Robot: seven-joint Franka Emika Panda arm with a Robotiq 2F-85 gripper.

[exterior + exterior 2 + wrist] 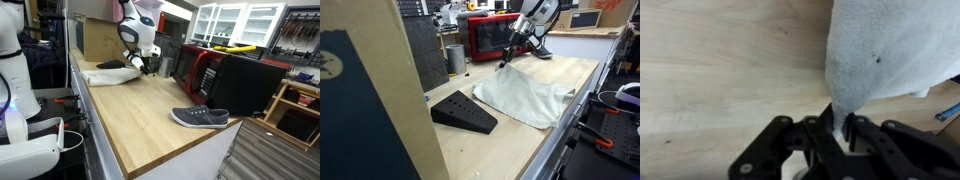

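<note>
pinching one corner of the pale cloth (pixel 890 50), the claw (pixel 840 125) has its jaws clamped on the fabric. from that lifted corner the cloth runs lengthwise away from the claw, spread flat on the wooden table (pixel 505 150). the arm (pixel 138 32) slants steeply down over it, wrist tipped toward the tabletop.

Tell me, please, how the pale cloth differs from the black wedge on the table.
The cloth is pale grey, the wedge black. The cloth is limp and lies spread with folds; the wedge is a rigid sloped solid. The gripper pinches one corner of the cloth and holds it raised; the wedge sits untouched, apart from the gripper. Both rest on the wooden table.
</note>
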